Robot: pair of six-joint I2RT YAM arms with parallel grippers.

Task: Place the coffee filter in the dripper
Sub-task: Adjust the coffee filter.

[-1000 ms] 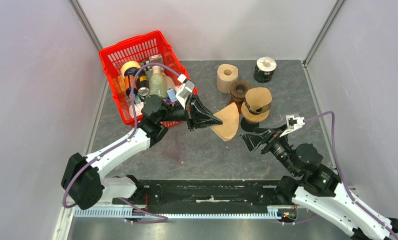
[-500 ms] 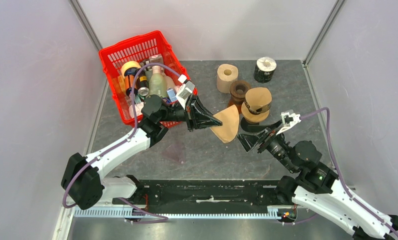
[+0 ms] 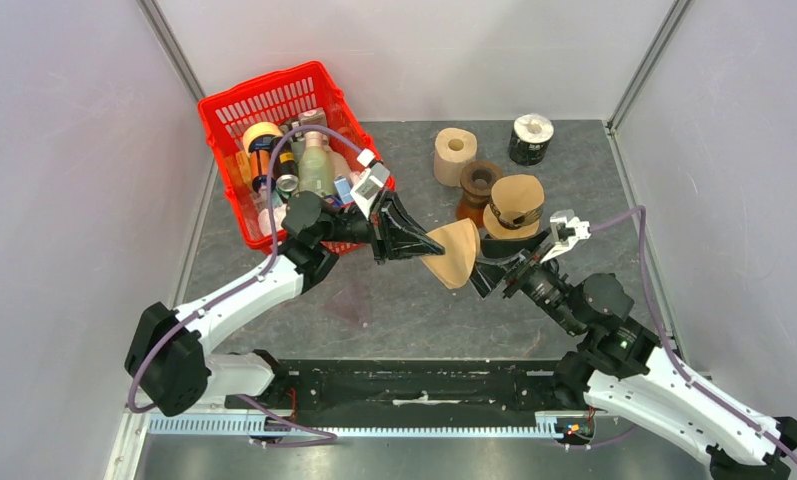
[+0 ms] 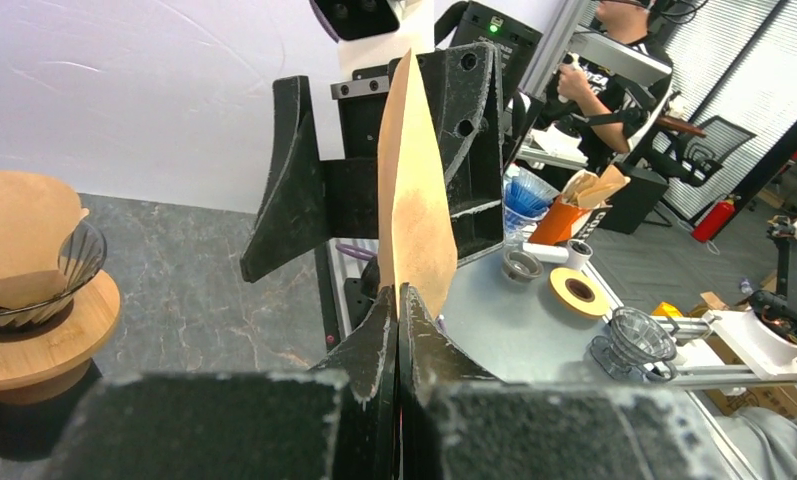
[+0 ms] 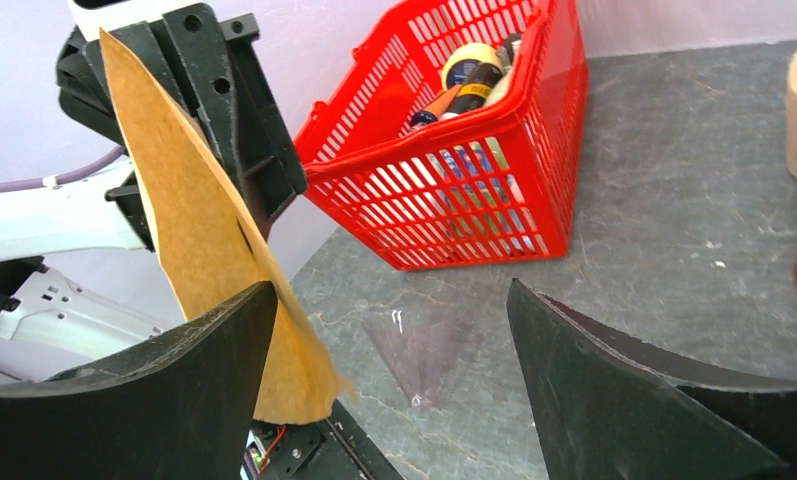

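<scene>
The right gripper (image 3: 496,266) has swung in from the right side of the table over the last second and now sits just beside the coffee filter (image 3: 456,255), its fingers spread wide and empty. From its own wrist camera the brown paper stands close against one finger rather than centred in the gap, and whether it touches cannot be told.

The filter hangs clear of the table near its middle, held upright and folded flat. The left gripper (image 3: 432,240) reaches in from the left side with its fingers pressed together on one edge of the paper.

Beyond the filter, towards the far right of the table, the dripper (image 3: 515,220) sits on its wooden stand, and it appears to have a brown paper in it already. A pale paper roll (image 3: 455,152) and a dark roll (image 3: 530,138) stand near the far edge, and a red basket (image 3: 219,110) fills the far left corner.

This looks like a handover, and it could fail in two ways. If the wide fingers close off-centre they may crease or bat the thin paper. If the left fingers let go too soon, it drops to the table. The right arm is also working close to the dripper's stand and could nudge it
</scene>
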